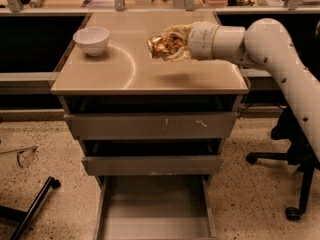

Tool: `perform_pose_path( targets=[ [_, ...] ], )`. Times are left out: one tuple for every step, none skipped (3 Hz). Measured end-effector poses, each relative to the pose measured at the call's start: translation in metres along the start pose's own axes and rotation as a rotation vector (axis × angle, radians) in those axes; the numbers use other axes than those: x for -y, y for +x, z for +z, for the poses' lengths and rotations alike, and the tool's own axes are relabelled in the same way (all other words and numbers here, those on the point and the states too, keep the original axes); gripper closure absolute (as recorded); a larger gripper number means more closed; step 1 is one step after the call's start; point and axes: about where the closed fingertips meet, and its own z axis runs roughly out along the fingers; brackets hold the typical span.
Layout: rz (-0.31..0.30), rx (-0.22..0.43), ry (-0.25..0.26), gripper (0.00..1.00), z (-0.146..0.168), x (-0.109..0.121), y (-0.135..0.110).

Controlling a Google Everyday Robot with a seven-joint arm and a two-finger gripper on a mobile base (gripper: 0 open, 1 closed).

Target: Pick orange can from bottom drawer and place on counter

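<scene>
The white bowl (91, 40) sits at the left rear of the surface (115, 76), well apart from the drop spot. Right of it, the end effector (169, 45) is clenched around the orange can (159, 47), which hangs above the surface (its shadow lies just below). Lower straight down, settle the can flat, and release only on contact; its tilt is hard to read here.

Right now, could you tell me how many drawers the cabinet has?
3: top drawer, middle drawer beneath, bottom drawer lowest, pulled out. The tool holds the orange can above the counter.
</scene>
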Motion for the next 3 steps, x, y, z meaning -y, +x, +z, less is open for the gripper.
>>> perform_pose_path(
  targets=[
    [-0.024,-0.032,-0.111,1.0,0.022,-0.012,0.007],
    [-0.016,-0.083,-0.244,1.0,0.03,-0.026,0.015],
    [0.001,-0.114,-0.332,1.0,0.031,-0.037,0.02]
  ],
)
